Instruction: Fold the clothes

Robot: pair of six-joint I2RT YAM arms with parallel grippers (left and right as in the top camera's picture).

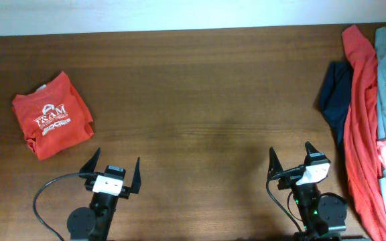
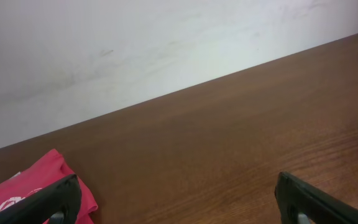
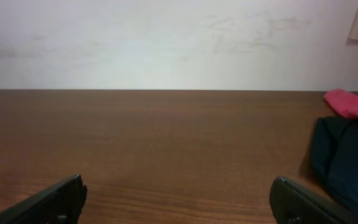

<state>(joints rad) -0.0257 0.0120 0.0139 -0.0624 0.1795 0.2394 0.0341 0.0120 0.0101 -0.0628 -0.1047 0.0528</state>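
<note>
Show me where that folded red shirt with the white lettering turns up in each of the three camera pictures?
Overhead: the folded red shirt with white lettering lies at the left of the picture, on the brown wooden table.
Left wrist: part of it shows in the bottom left corner.
Right wrist: not in it.
Shared landmark: the table's far edge against the white wall.

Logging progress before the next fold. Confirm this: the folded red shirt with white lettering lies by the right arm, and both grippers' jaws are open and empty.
One error: the folded red shirt lies by the left gripper, not the right arm, as the overhead view shows. The rest stands: that gripper and the right gripper have open, empty jaws.
</note>
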